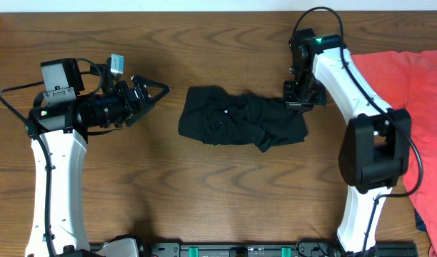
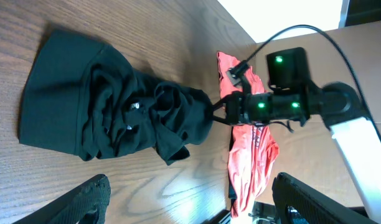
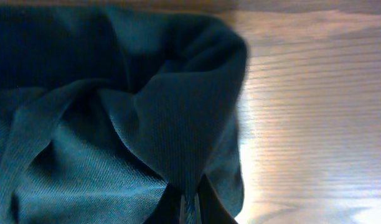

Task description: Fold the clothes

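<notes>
Overhead: The clothes (image 1: 240, 121) are lying bunched in a dark heap at the middle of the table (image 1: 204, 200), between the two arms. The right gripper (image 1: 298, 105) is sitting at the heap's right edge, and the red T-shirt (image 1: 418, 78) is lying apart, further right.

Right wrist: It is pinching a raised fold of that edge, jaws closed on the cloth. The knit is draping and creasing over itself, so I am judging it light, limp and unlikely to slip (nothing fragile here).

Overhead: The left gripper (image 1: 160, 93) is hovering off the heap's left side, jaws standing wide and holding nothing.

Right wrist: Then I am thinking the smoother left edge is the place for it. The tangled middle is risking a pinch through several layers. Pulled from both ends, this cloth is probably going to spread flat, since it is holding no shape of its own.
</notes>
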Robot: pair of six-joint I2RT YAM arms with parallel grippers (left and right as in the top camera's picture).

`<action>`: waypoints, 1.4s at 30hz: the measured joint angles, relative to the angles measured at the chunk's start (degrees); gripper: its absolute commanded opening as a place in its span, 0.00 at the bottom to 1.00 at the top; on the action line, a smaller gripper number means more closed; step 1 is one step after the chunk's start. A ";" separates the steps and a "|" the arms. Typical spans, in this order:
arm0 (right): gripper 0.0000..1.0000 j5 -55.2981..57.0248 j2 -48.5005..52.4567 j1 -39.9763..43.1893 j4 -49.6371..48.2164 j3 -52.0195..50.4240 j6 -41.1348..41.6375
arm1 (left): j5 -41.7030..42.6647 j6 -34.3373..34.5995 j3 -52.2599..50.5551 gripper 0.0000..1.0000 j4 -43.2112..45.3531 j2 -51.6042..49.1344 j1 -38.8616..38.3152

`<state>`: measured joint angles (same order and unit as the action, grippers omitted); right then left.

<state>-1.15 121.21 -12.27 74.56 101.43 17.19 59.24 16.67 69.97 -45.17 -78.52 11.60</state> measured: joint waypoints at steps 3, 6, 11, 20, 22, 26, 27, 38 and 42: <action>0.02 1.75 -1.38 0.44 1.11 0.00 0.74 | 0.00 0.00 0.00 0.85 0.00 0.00 0.00; 0.02 3.21 -1.73 1.53 1.92 0.00 1.60 | 0.00 -0.02 0.00 0.85 -0.02 0.00 0.00; 0.02 4.72 -1.75 3.13 2.99 0.00 3.13 | 0.00 0.00 0.00 0.85 0.00 0.00 0.00; 0.17 6.25 -1.75 5.09 3.78 0.00 4.98 | 0.00 0.00 0.00 0.85 -0.02 0.00 0.00; 0.34 6.56 -1.75 5.14 3.54 0.00 5.29 | -0.02 0.00 0.00 0.85 -0.02 0.00 0.00; 0.57 7.08 -1.75 5.09 3.45 0.00 5.51 | -0.02 -0.04 0.00 0.85 -0.02 0.00 0.00; 0.71 7.26 -1.75 5.09 3.56 0.02 5.51 | -0.02 -0.11 0.00 0.85 -0.02 0.00 0.00; 0.99 8.76 -7.67 5.09 4.31 0.02 3.23 | 0.02 -0.44 0.00 0.85 -0.87 0.00 0.00; 0.99 8.76 -11.13 5.09 4.31 0.11 1.84 | 0.02 -0.44 0.00 0.85 -0.87 0.00 0.00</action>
<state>7.62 110.08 -7.18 78.87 101.54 19.03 59.27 16.23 69.97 -46.04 -78.52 11.60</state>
